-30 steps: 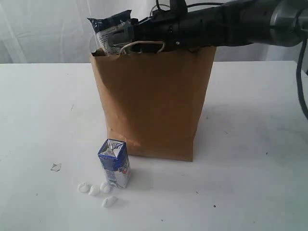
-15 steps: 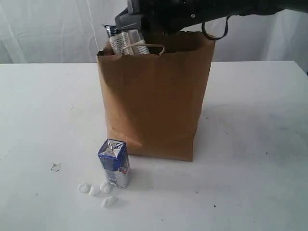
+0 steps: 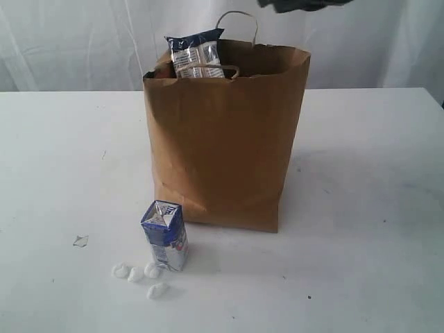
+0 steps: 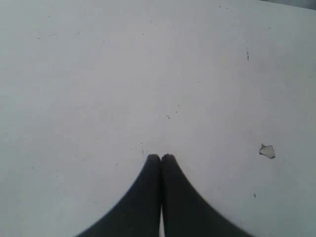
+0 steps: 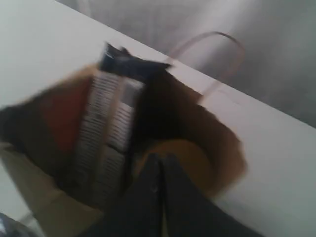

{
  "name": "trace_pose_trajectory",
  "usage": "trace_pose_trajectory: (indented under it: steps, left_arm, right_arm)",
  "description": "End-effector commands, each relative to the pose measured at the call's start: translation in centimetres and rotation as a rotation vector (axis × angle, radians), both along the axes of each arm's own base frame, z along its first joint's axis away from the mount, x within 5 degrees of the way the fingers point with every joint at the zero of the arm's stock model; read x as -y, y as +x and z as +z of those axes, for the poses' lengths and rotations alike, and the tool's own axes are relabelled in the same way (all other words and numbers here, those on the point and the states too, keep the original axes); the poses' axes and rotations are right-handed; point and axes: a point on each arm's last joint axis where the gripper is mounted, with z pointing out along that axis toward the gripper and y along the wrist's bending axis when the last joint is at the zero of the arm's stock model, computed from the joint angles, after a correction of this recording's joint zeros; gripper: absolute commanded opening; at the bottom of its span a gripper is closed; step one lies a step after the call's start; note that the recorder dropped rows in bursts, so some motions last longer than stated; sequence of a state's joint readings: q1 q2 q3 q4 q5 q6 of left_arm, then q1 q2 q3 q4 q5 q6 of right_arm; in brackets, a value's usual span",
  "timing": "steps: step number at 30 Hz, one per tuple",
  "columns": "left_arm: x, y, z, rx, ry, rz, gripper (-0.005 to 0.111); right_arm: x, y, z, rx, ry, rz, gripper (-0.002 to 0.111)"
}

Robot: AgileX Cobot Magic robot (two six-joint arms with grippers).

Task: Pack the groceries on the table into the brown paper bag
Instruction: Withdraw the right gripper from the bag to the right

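**Right gripper.** We find the right gripper [image 5: 160, 159] with its jaws pressed together and nothing between them. It hangs above the open mouth of the large creased brown paper bag [image 3: 222, 152]. In the exterior view only a dark blur of the right arm [image 3: 305, 4] shows at the top edge.

**Left gripper.** The left gripper [image 4: 161, 158] is likewise closed and empty. It hovers over the bare white tabletop [image 3: 361, 229], near a small pale scrap [image 4: 266, 151].

**Bag contents.** The long blue-white packet [image 3: 196, 54] stands upright in the bag's left corner. Its top shows above the rim, beside a twisted paper handle [image 3: 236, 17], and neither gripper touches it. Reddish and yellowish shapes lie deeper inside, too blurred to identify.

**Step in hand.** We judge the packet's placement to be complete and the fetching of the next item not yet begun.

**Remaining item.** The small blue-white carton [image 3: 165, 236] stands upright on the table, just in front of the bag's left corner. A few small white lumps [image 3: 137, 272] lie beside it. It sits well below and apart from the right gripper. Because the scrap lies near it, we judge the left gripper to be closer.

**Next move.** Whichever arm is used must open its jaws, descend on the carton and close across its narrow body. It must then lift the carton clear of the tall rim without striking the packet or the handle.
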State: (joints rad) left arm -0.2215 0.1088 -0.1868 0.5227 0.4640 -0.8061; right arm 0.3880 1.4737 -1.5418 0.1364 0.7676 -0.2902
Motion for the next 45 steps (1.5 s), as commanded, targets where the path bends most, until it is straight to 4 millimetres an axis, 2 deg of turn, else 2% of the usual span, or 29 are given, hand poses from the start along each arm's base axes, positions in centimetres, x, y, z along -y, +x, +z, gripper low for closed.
trace_pose_trajectory:
  steps: [1, 2, 5, 7, 8, 9, 11, 13, 15, 17, 21, 25, 31, 34, 36, 39, 41, 42, 43, 45]
  left_arm:
    - [-0.1, 0.1, -0.1, 0.000, 0.024, 0.000, 0.000]
    - [-0.4, 0.1, 0.0, 0.009, 0.113, -0.008, 0.000]
    - [-0.6, 0.1, 0.1, 0.009, 0.187, -0.018, 0.000]
    - [-0.1, 0.5, 0.9, 0.112, 0.193, -0.068, 0.000]
    - [0.2, 0.6, 1.4, 0.167, 0.184, -0.096, 0.000]
    - [0.8, 0.8, 2.2, 0.270, 0.170, -0.150, 0.000]
    - [1.6, 0.9, 3.4, 0.405, 0.151, -0.221, 0.000]
    - [2.2, 0.8, 4.3, 0.511, 0.136, -0.277, 0.000]
    - [2.7, 0.7, 5.1, 0.603, 0.122, -0.325, 0.000]
    - [3.0, 0.5, 5.5, 0.653, 0.114, -0.351, 0.000]
    - [3.4, 0.2, 6.3, 0.739, 0.050, -0.395, 0.000]
    - [3.9, -0.2, 7.0, 0.820, -0.028, -0.443, 0.000]
    - [4.2, -0.6, 7.6, 0.891, -0.037, -0.486, 0.000]
    - [4.2, -0.7, 7.7, 0.880, -0.162, -0.493, 0.000]
    - [4.2, -0.7, 7.7, 0.879, -0.179, -0.492, 0.000]
    - [3.8, -0.2, 7.5, 0.843, -0.014, -0.440, 0.000]
    - [3.5, 0.6, 7.4, 0.754, 0.276, -0.404, 0.000]
    - [3.2, 1.3, 7.2, 0.671, 0.424, -0.395, 0.000]
    - [2.9, 2.1, 6.9, 0.551, 0.496, -0.383, 0.000]
    - [2.3, 3.9, 5.6, 0.183, 0.525, -0.371, 0.000]
  right_arm:
    - [5.9, -2.5, 1.8, 0.010, -0.417, -0.338, 0.000]
    - [7.8, -3.2, 1.7, -0.054, -0.584, -0.451, 0.000]
    - [11.5, -2.9, 1.9, -0.053, -0.722, -0.602, 0.000]
    - [14.8, -2.8, -0.3, -0.165, -0.637, -0.773, 0.000]
    - [15.5, -2.6, -1.3, -0.180, -0.573, -0.832, 0.000]
    - [16.6, -2.4, -3.5, -0.231, -0.501, -0.892, 0.000]
    - [17.4, -1.9, -7.7, -0.315, -0.423, -0.876, 0.000]
    - [17.3, -1.9, -12.1, -0.357, -0.356, -0.812, 0.000]
    - [16.5, -2.3, -15.3, -0.290, -0.230, -0.776, 0.000]
    - [15.7, -3.1, -16.6, -0.222, -0.106, -0.761, 0.000]
    - [14.6, -5.3, -17.6, -0.092, 0.080, -0.704, 0.000]
    - [14.0, -7.6, -18.0, -0.025, 0.128, -0.651, 0.000]
    - [14.6, -9.8, -19.5, -0.114, -0.053, -0.630, 0.000]
    - [14.9, -10.3, -19.9, -0.174, -0.113, -0.646, 0.000]
    - [15.0, -10.3, -19.9, -0.176, -0.123, -0.644, 0.000]
    - [14.8, -10.1, -19.7, -0.147, -0.091, -0.638, 0.000]
    - [14.6, -9.8, -19.5, -0.116, -0.044, -0.639, 0.000]
    - [14.5, -9.7, -19.3, -0.098, -0.016, -0.640, 0.000]
    - [14.3, -9.5, -19.1, -0.079, 0.020, -0.642, 0.000]
    - [14.1, -9.2, -18.8, -0.042, 0.084, -0.641, 0.000]
